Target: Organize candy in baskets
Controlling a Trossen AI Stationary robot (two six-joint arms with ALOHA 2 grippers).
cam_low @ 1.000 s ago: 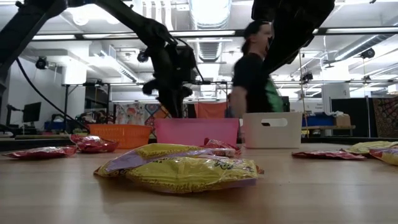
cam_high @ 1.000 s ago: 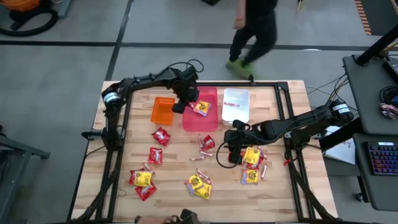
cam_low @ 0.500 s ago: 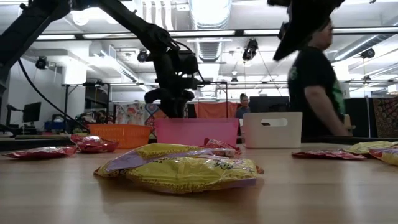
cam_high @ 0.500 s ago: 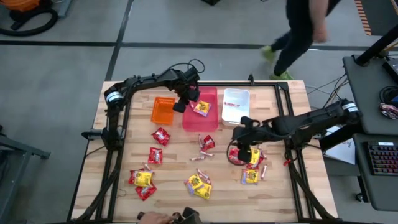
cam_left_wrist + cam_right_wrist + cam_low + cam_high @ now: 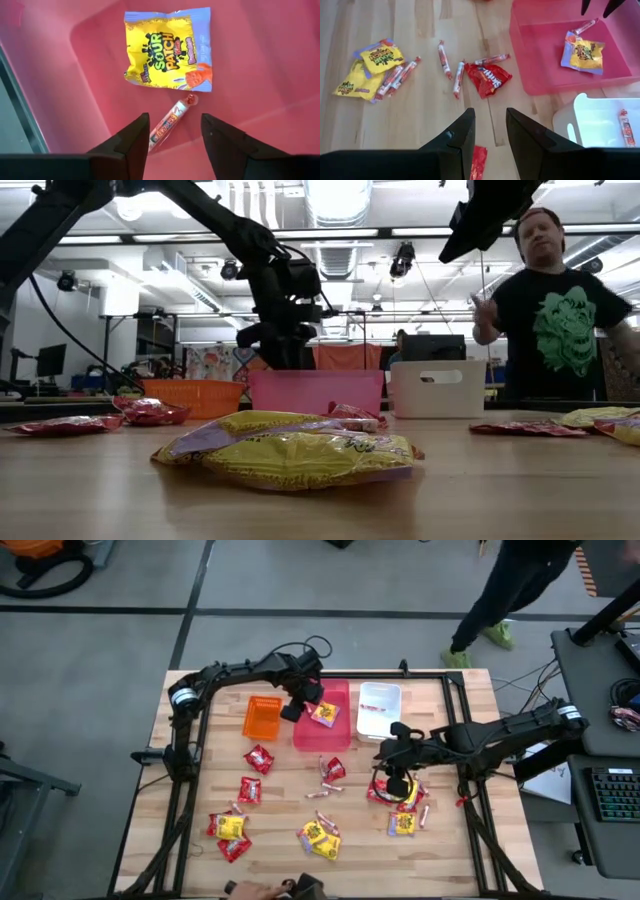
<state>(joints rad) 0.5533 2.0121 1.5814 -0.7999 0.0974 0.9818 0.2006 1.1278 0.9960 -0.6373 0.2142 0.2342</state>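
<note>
Three baskets stand at the table's far side: orange (image 5: 262, 718), pink (image 5: 335, 736) and white (image 5: 380, 710). My left gripper (image 5: 175, 119) hangs open over the pink basket (image 5: 260, 65). A red-and-white stick (image 5: 167, 125) lies on the basket's floor below its fingers, next to a yellow packet (image 5: 167, 50). My right gripper (image 5: 386, 784) is right of the table's middle, raised above loose candy, with nothing between its fingers. The white basket holds one stick (image 5: 623, 127). My right gripper has nothing between its two fingers, which slant down toward the table's left. In the right wrist view only a strip of a red packet on the table shows low in the gap between the fingers.
Loose candy lies across the table: red packets (image 5: 258, 758) and yellow ones (image 5: 228, 828) at the left, a yellow pile (image 5: 320, 837) near the front, sticks and a red packet (image 5: 330, 775) in the middle, yellow packets (image 5: 404, 823) at the right. A person (image 5: 560, 310) stands beyond the far edge.
My left gripper has opened over the pink basket, and the stick now lies on the basket's floor. My right gripper has drawn back toward the table's right edge and risen. The person behind the table has walked from left to right.
</note>
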